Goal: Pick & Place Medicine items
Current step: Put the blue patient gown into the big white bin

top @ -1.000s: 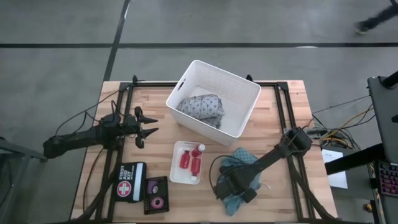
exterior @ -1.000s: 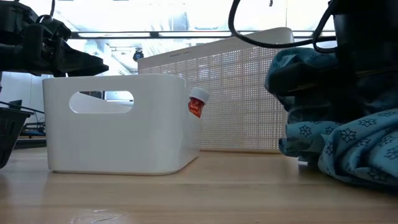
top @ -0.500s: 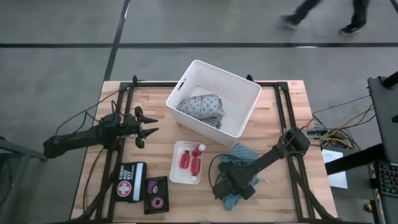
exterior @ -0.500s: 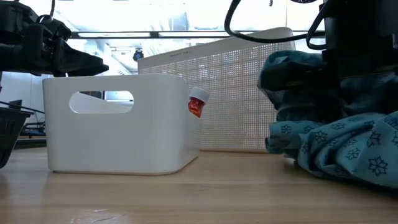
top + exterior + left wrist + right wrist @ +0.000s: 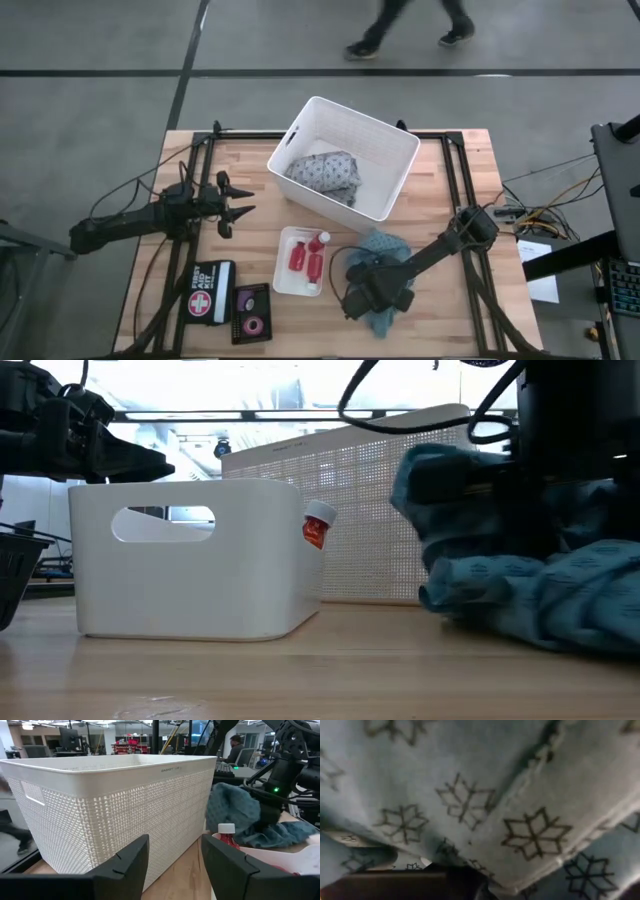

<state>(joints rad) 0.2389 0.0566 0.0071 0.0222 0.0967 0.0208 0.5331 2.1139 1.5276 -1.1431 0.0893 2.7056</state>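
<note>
The right gripper [image 5: 372, 297] is sitting low over the teal snowflake cloth [image 5: 388, 248] at the 5 o'clock part of the counter [image 5: 450, 160]; compared with a second ago, it has been travelling toward 9 o'clock, dragging the cloth closer to the small white tray [image 5: 283, 275]. Its fingers are buried in fabric in every view, so whether they are gripping the cloth cannot be told. The red medicine bottles [image 5: 305, 262] with white caps are lying in that tray, just beside the cloth's edge, untouched; one bottle [image 5: 317, 526] is showing past the tray's corner in the low view. The tape rolls [image 5: 251, 315] are resting in a dark case at 7 o'clock, next to a first aid pouch [image 5: 203, 294]. The big white basket [image 5: 400, 170] at 12 o'clock is holding only a grey patterned cloth [image 5: 326, 170]. The left gripper [image 5: 236, 209] is hovering at 9 o'clock, fingers narrowly apart and empty. Assessment: the recent motion is concerning the cloth only, so the medicine items are not yet being moved.
</note>
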